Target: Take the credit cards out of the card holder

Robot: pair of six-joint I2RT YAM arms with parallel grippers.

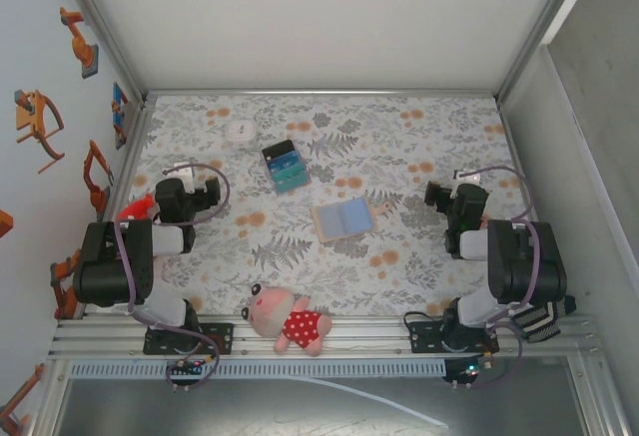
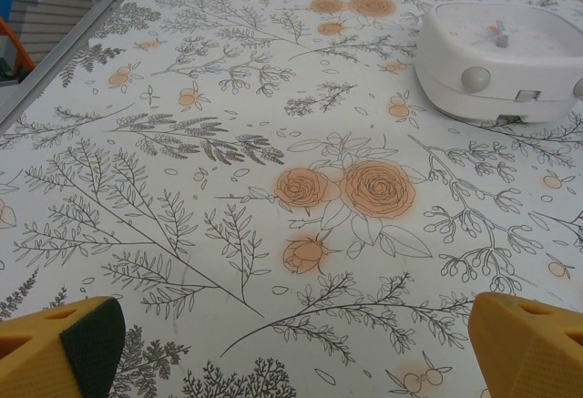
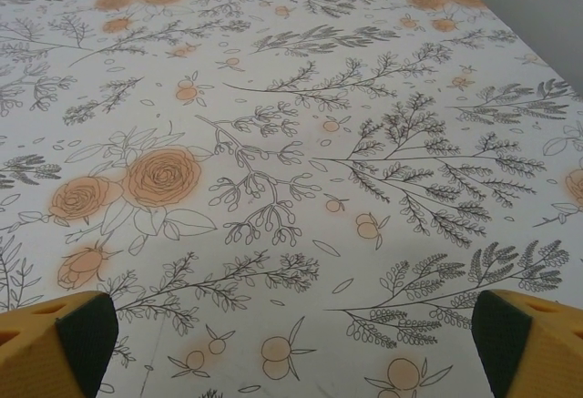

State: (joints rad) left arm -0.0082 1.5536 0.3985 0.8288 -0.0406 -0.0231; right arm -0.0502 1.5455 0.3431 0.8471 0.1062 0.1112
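Observation:
The card holder (image 1: 342, 219) lies behind and left of the middle of the flowered tablecloth, dark-topped with blue and teal below. No card shows apart from it. My left gripper (image 1: 195, 193) rests at the left side, well away from the holder. In the left wrist view that gripper (image 2: 296, 343) is open, yellow fingertips (image 2: 64, 348) wide apart over bare cloth. My right gripper (image 1: 447, 197) sits at the right, about an arm's width from the holder. From the right wrist camera the gripper (image 3: 291, 334) is open over the cloth, holding nothing.
A small tan-edged, blue-faced board with a handle lies in front of the holder. A small white lidded box (image 1: 240, 130) (image 2: 506, 52) stands at the back left. A pink plush pig in a red dotted dress (image 1: 288, 320) lies at the near edge. Walls enclose the table.

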